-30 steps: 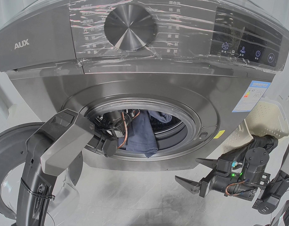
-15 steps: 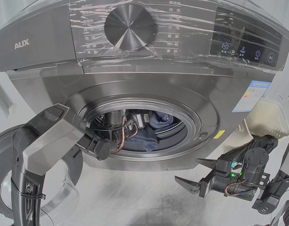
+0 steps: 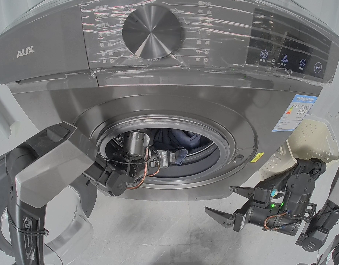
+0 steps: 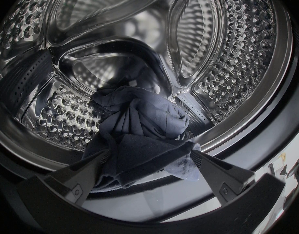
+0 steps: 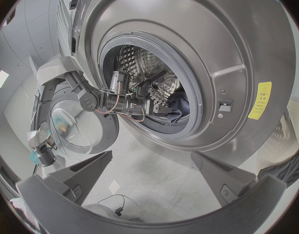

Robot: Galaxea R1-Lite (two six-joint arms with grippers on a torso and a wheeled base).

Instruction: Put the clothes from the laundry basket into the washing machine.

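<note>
Washer (image 3: 213, 103) door (image 5: 74, 127) open. Left tool (image 4: 149, 151) is in the mouth of the drum (image 4: 240, 49), fingers spread wide: released, gripping nothing. Navy cloth (image 4: 143, 127) lies bunched on the drum bottom just inside the front lip, btw the spread fingers. One corner hangs over the lip twd the outside. Right tool (image 3: 219, 199) hangs low over the floor (image 3: 158, 232) by the washer's front right corner, also spread, nothing in it. Cream basket (image 3: 316, 140) stands beside the washer on that side, w/ a black garment (image 3: 311, 166) draped over its rim, near the right arm.

Handling, my guess: both pieces are light, soft and floppy w/ no stiffness, so they'll sag & trail from wherever they're pinched. Not fragile, not slippery. The loose corner on the lip could catch the door seal or slide out, so it prob needs a nudge deeper. For the black garment, pinch a thick fold near the middle of the bunch, not a thin edge, so less dangles going over the lip.
</note>
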